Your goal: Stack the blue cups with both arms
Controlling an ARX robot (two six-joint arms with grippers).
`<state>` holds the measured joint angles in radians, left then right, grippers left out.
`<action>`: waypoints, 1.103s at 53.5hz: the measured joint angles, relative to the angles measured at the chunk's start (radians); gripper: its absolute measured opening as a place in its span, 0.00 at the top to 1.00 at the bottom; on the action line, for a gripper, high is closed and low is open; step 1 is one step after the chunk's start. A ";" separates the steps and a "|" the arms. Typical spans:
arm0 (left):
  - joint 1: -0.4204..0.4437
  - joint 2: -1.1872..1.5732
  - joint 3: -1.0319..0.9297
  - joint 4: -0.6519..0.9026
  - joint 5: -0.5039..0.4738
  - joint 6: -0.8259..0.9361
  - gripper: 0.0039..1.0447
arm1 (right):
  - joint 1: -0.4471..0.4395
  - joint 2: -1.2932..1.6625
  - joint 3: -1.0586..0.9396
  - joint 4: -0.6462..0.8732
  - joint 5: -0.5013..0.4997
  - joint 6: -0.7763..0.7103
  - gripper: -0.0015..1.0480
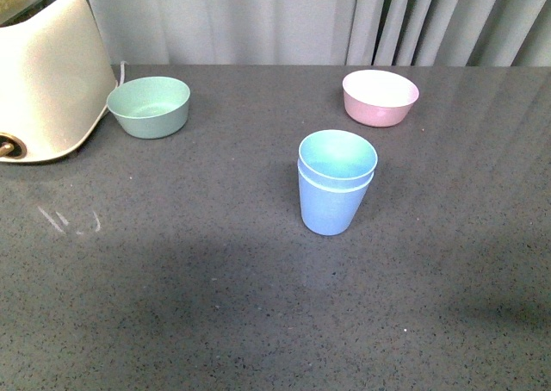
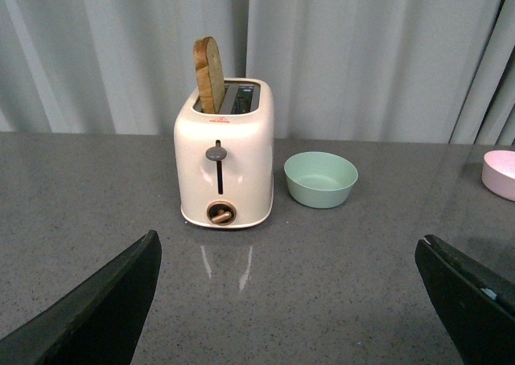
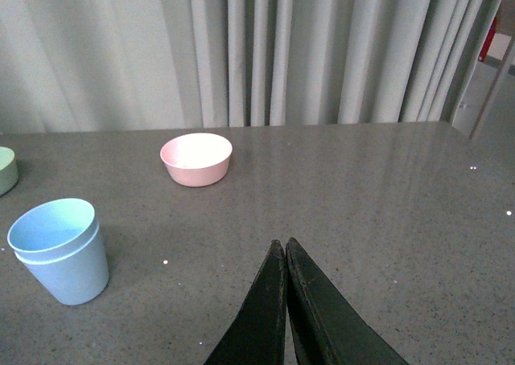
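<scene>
Left claw (image 2: 286, 301): fingers wide apart, nothing between them. Two dark tips show at the two lower corners of the left wrist view. They hang over bare table.

Right claw (image 3: 286, 252): fingers pressed together, tips touching. Nothing is held. It hangs high over the table (image 3: 386, 204), well apart from the cups.

Cups (image 1: 336, 182): two blue cups, one sitting inside the other. Two rims show, one just above the other. The top cup leans a little, so it may not be pushed all the way down. The pair stands upright near the middle of the table. In the right wrist view the cups (image 3: 60, 248) stand off to one side of the claw, not touching it.

Pink bowl (image 1: 380, 97): behind the cups, toward the right, apart from them.

Green bowl (image 1: 150, 106): behind the cups, toward the left, near the toaster.

Toaster (image 2: 225, 156): cream, with a slice of bread (image 2: 209, 74) sticking up from a slot. It stands just beside the green bowl.

Step in hand: the stacking looks done. Both claws are off the cups and neither arm shows in the front view.

Next move: I think little is left. Maybe press the top cup down straight, taking care not to tip the stack. If not, the arms can just rest.
</scene>
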<state>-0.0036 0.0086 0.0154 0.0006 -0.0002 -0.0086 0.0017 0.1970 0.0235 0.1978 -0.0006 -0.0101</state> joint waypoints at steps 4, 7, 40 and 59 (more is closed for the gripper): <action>0.000 0.000 0.000 0.000 0.000 0.000 0.08 | 0.000 -0.013 0.000 -0.013 0.000 0.000 0.98; 0.000 0.000 0.000 0.000 0.000 0.000 0.08 | 0.000 -0.038 0.000 -0.039 0.000 0.000 0.98; 0.000 0.000 0.000 0.000 0.000 0.000 0.08 | 0.000 -0.191 0.000 -0.196 0.000 0.000 0.76; 0.000 0.000 0.000 0.000 0.000 0.000 0.08 | 0.000 -0.191 0.000 -0.196 0.000 0.000 0.09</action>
<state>-0.0036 0.0086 0.0154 0.0006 -0.0002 -0.0082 0.0017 0.0063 0.0238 0.0017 -0.0002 -0.0101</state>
